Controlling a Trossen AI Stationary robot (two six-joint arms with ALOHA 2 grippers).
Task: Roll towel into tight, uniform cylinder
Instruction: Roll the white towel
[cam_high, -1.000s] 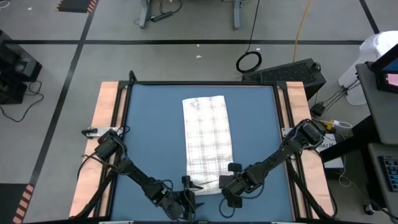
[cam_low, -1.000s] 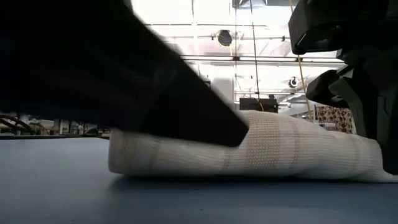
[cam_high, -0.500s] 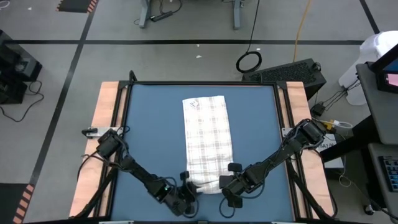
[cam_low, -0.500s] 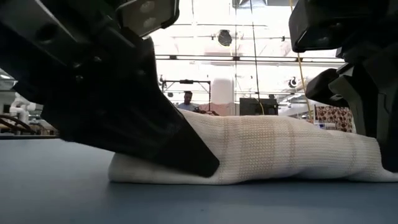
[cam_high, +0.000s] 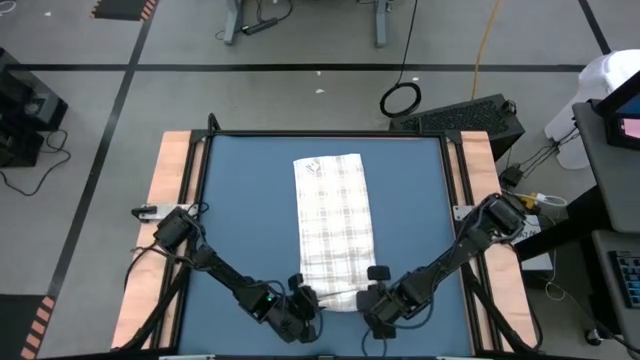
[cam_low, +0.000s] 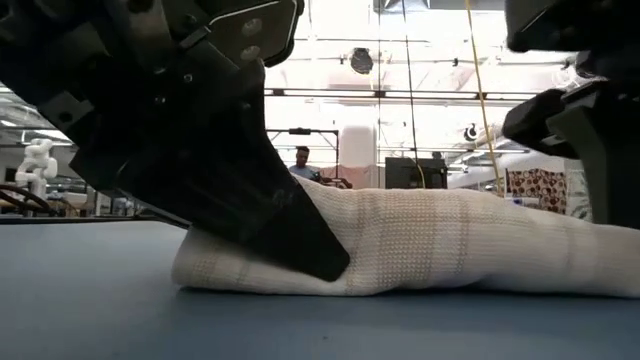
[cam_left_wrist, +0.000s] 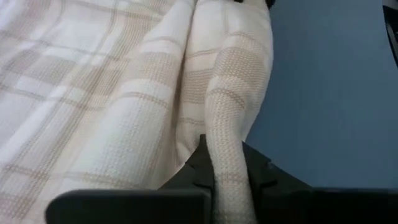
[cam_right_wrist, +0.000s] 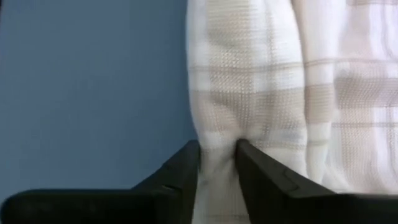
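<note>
1. Since the earlier frame, the left gripper (cam_high: 303, 303) has slid in from the lower edge and clenched on the rolled corner of the towel (cam_high: 336, 222); the right gripper (cam_high: 378, 300) has started to open.
2. The towel lies lengthwise at the centre of the blue mat (cam_high: 240, 210), its rolled end at lower centre.
3. The right jaws are opening at the roll's other corner (cam_right_wrist: 217, 165).
4. Risk: only the left jaws pinch a thin fold; uneven pulls could skew the roll into a cone or loosen it.

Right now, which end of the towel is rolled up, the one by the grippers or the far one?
The towel's end by the left gripper and right gripper is rolled; the far end lies flat.
</note>
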